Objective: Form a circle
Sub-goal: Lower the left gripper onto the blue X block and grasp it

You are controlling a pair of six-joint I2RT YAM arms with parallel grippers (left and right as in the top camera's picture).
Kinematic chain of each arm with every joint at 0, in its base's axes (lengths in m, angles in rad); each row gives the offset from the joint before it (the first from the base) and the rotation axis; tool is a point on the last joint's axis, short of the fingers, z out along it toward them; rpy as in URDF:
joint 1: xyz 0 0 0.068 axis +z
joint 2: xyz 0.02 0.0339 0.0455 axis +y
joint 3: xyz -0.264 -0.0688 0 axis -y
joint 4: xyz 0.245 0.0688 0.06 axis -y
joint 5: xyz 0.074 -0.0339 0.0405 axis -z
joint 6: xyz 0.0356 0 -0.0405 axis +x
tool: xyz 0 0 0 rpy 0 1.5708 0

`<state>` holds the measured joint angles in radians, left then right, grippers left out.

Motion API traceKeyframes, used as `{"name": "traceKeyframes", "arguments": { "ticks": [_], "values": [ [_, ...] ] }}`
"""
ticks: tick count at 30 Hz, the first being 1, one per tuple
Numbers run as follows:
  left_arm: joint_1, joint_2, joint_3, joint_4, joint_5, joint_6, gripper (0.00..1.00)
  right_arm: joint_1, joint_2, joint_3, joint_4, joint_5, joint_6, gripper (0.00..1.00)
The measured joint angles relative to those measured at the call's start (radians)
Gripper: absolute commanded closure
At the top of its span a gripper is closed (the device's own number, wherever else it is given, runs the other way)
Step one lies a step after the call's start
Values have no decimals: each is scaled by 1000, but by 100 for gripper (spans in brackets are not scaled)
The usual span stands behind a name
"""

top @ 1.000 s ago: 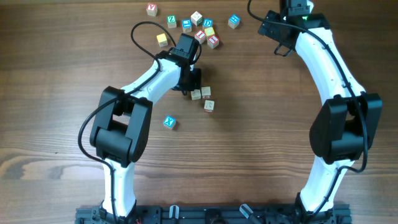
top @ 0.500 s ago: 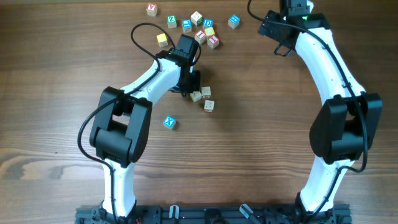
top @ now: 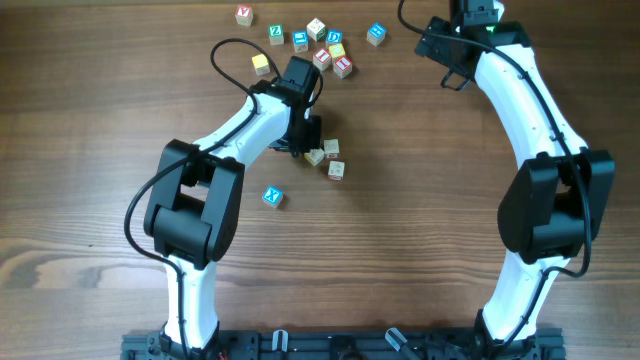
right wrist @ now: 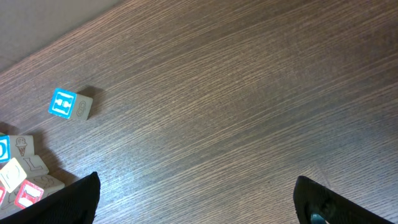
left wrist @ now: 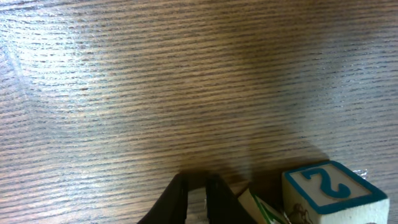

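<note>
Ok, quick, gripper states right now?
Left gripper: closed to a slit, holding nothing.
Right gripper: wide open, empty.

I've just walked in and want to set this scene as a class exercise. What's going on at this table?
Two robot arms are arranging small wooden letter cubes on a brown wooden table. The left gripper, nearly closed and holding nothing visible, is low beside a cluster of three pale cubes mid-table. A blue "X" cube lies apart, nearer the robot. The right gripper hangs open near the far edge, beside the loose pile of coloured cubes. No circle is formed yet.
</note>
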<state>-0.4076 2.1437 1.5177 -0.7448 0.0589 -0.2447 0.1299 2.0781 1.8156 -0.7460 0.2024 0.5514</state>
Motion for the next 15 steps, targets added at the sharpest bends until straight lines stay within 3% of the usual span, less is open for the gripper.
{"name": "traceKeyframes", "arguments": {
  "ticks": [4,5,7,11,15],
  "values": [
    [2,0,0,-3,-8,0,87,0,0,0,0,0,0,0],
    [4,-1,2,-10,-12,0,84,0,0,0,0,0,0,0],
    [16,-2,11,-47,-23,-1,81,0,0,0,0,0,0,0],
    [94,-50,60,-193,-35,-46,84,0,0,0,0,0,0,0],
    [143,-145,75,-420,-39,-108,68,0,0,0,0,0,0,0]
  ]
}}
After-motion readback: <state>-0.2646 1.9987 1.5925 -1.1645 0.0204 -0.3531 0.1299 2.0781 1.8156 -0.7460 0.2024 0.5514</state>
